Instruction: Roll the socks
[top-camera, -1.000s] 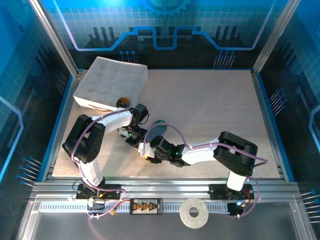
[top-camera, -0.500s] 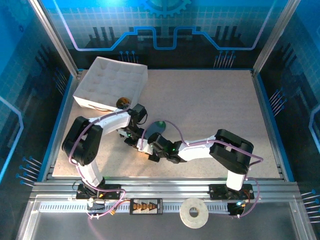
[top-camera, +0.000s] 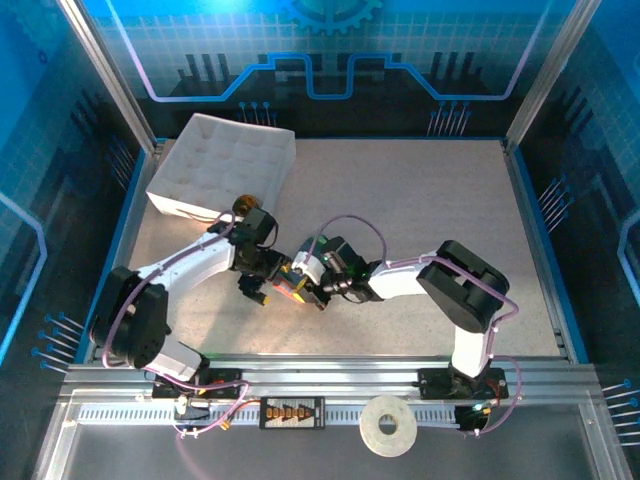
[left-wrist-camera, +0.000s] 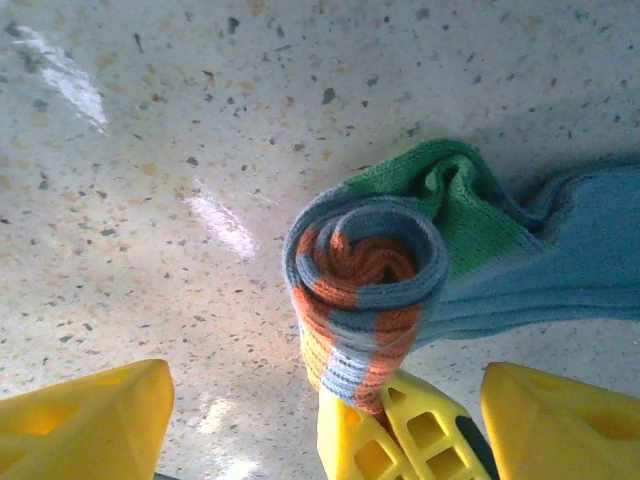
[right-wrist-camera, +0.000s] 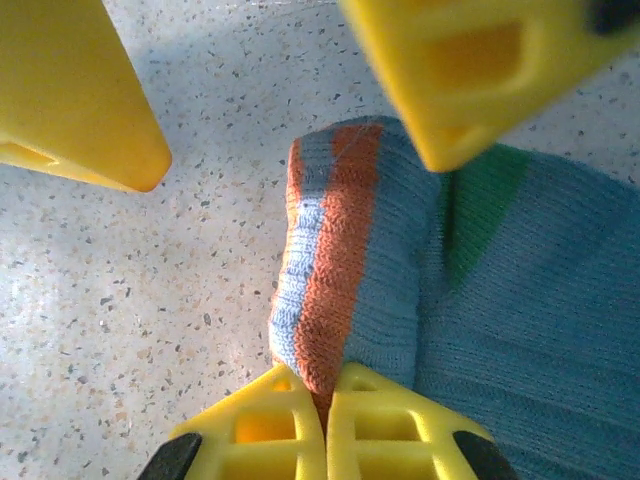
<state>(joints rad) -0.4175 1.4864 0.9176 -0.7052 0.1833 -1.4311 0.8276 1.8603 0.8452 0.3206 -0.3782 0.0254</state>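
A blue-grey sock (left-wrist-camera: 365, 270) with orange stripes and a green toe lies on the speckled table, its cuff end wound into a tight roll; the loose part trails to the right. My right gripper (right-wrist-camera: 325, 385) is shut on the roll's orange-and-blue edge (right-wrist-camera: 325, 250). My left gripper (left-wrist-camera: 322, 380) is open, one yellow finger (left-wrist-camera: 85, 420) on each side of the roll, neither touching it. From above, the two grippers meet mid-table, left (top-camera: 265, 283) and right (top-camera: 298, 282), with the sock (top-camera: 305, 264) between them. A small olive-brown bundle (top-camera: 245, 205) sits by the white box.
A white tufted box (top-camera: 225, 165) stands at the back left, close behind the left arm. A white tape ring (top-camera: 388, 427) rests on the front rail. Bare speckled tabletop (top-camera: 440, 200) stretches to the right and back, bounded by blue walls.
My left gripper has opened and let go of the roll. My right gripper has shut on the roll's end, and both arms have shifted back, the left one also slightly left.
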